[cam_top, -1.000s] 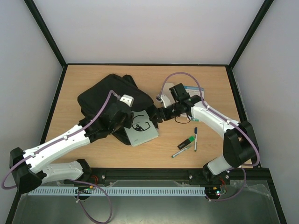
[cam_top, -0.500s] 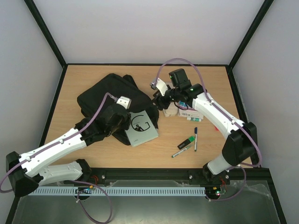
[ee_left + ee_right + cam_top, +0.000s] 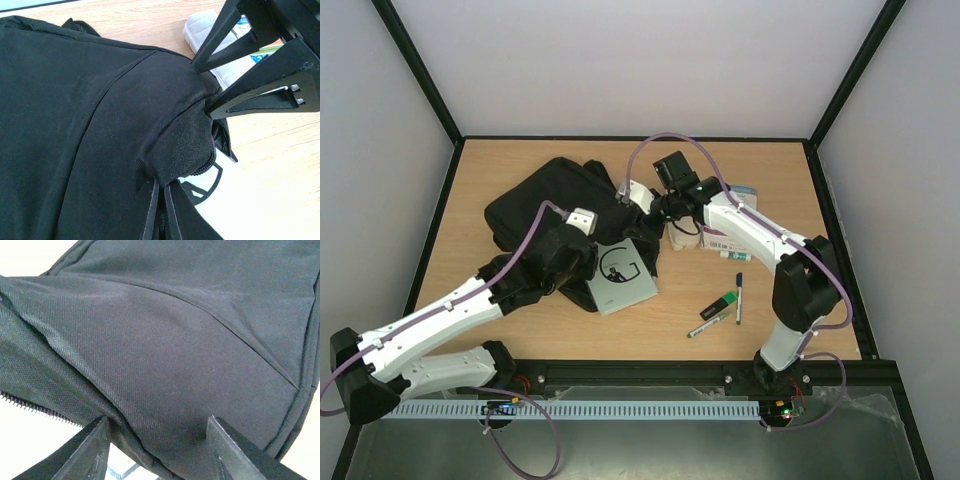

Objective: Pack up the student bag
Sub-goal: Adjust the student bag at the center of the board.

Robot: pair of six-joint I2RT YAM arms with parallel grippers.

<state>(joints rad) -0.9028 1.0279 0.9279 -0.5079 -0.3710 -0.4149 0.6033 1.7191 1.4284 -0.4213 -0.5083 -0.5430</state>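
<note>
Two arms now meet at the student bag (image 3: 535, 205), lying at ten o'clock on the surface (image 3: 770, 170): my right fingers (image 3: 642, 205) have swung over from the box (image 3: 715, 238) and straddle its edge, unclenched, while my left fingers (image 3: 578, 258) pinch fabric by the zip (image 3: 207, 165). Opening looks near. The bag hides part of the notebook (image 3: 625, 280).

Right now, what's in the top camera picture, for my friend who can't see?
Two robot arms meet at a black bag on a wooden table, the left hand pinching its fabric. A grey notebook and pens lie beside.
</note>
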